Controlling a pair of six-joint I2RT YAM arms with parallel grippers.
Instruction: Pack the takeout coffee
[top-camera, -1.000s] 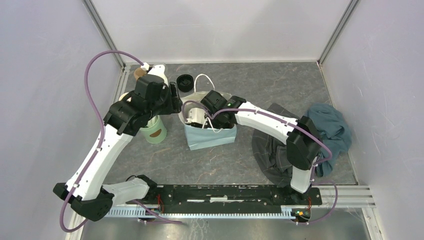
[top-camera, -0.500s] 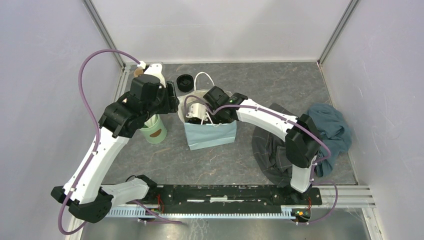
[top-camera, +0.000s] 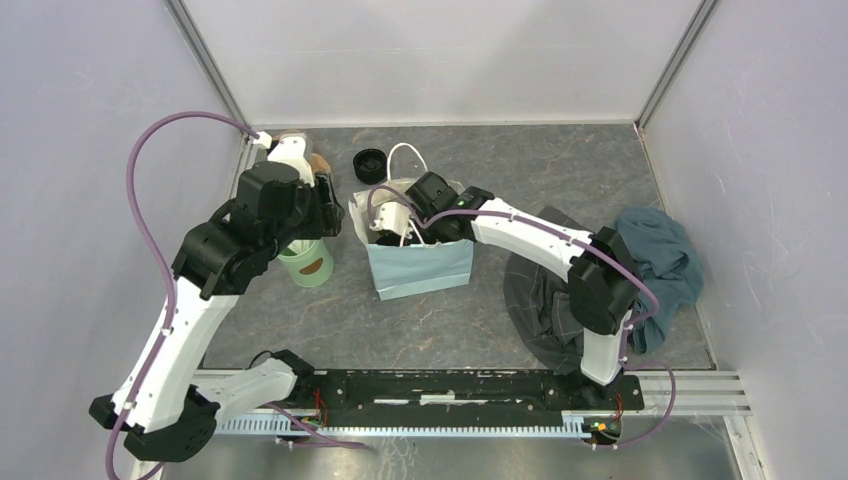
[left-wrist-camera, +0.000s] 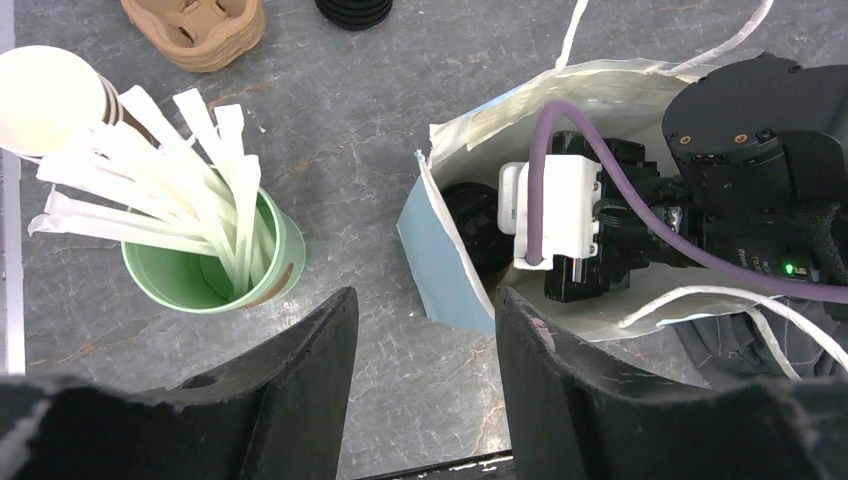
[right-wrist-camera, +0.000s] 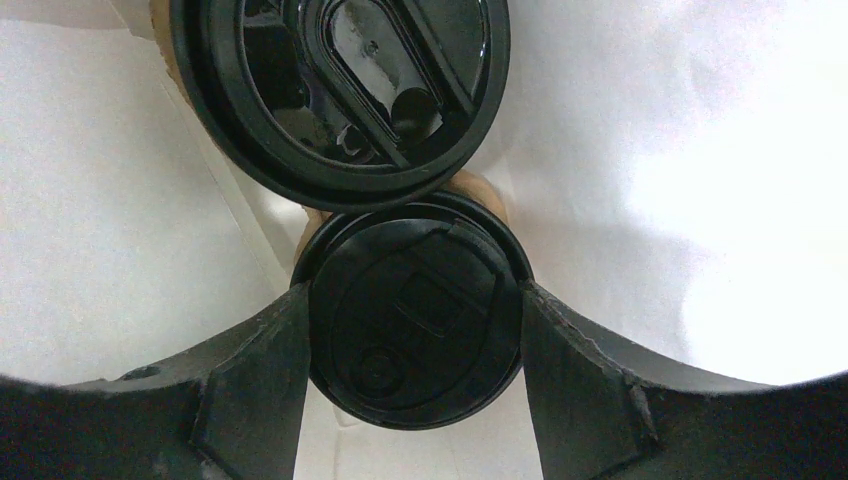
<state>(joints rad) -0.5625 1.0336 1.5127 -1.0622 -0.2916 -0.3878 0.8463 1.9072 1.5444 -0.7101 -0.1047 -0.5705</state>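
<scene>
— Where's the coffee, then?

— Both cups are down in the blue paper bag. The right claw reaches into it from above, fingers pressed to either side of the nearer cup. All you see of that one is its round black sip lid and a sliver of brown paper. The farther cup, with the same black lid, sits just past the fingertips, seemingly touching the first.

— And the other one?

— The left claw hangs with its fingers spread and nothing between them. Ahead and to its left is the green cup of white sticks. Ahead and to its right is the bag. Farther on lie a brown pulp stack and the loose black lids.

— Can you see into the bag from that side?

— Barely — the right wrist and its purple cable fill most of the mouth.

— Anything different from a second ago?

— The left arm has drawn back from the bag toward the side wall. The right claw has stayed inside.
</scene>
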